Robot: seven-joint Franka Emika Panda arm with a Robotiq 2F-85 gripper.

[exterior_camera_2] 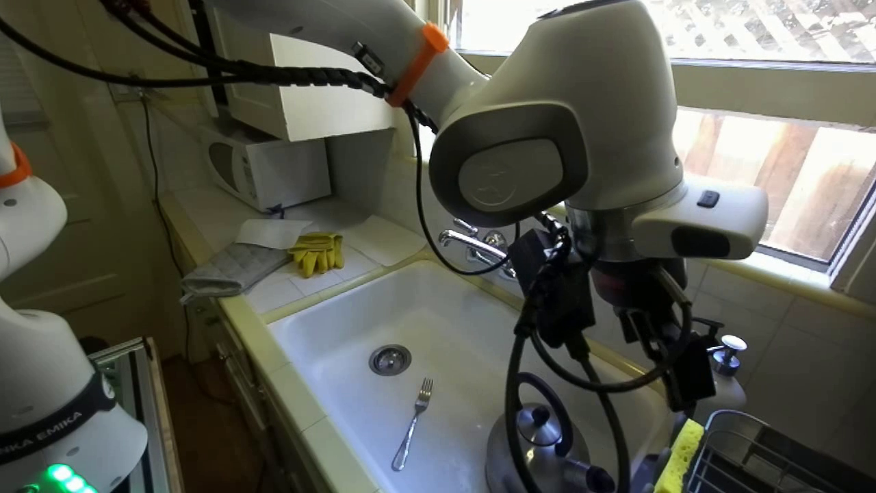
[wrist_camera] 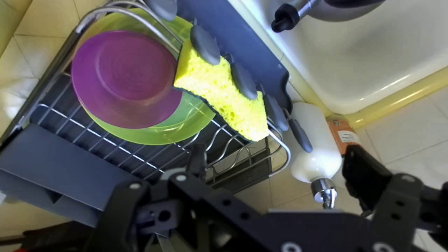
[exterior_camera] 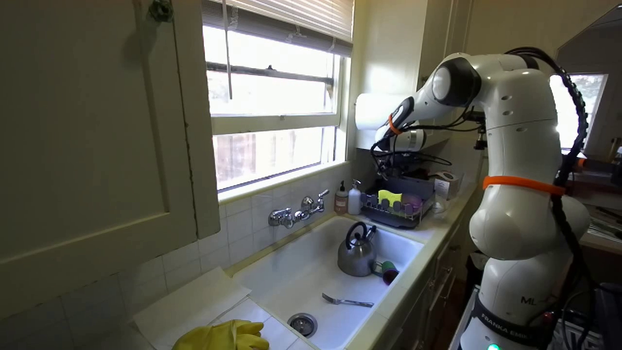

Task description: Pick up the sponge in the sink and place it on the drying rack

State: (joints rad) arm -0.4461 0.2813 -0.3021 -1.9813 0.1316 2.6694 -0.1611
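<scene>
Since the sponge (wrist_camera: 224, 94) stands in the rack (wrist_camera: 120, 147), the job looks all but done.
It rests by the tines (wrist_camera: 244, 82) beside the bowls (wrist_camera: 124, 78); the end effector (wrist_camera: 276, 157) hangs near, spread wide, holding nothing. No sponge shows in the sink (exterior_camera_2: 458, 335); I'd say only backing away remains.

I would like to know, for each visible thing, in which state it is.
Fingers: open, holding nothing
Sponge: ungripped, on the drying rack
Kettle: upright in the sink, lid on
Fork: lying in the sink
Faucet: no running water visible
Gloves: lying on the counter, unworn
Purple dish: in the drying rack, overlapping a green dish
Blind: partly raised
Base light: lit green
</scene>
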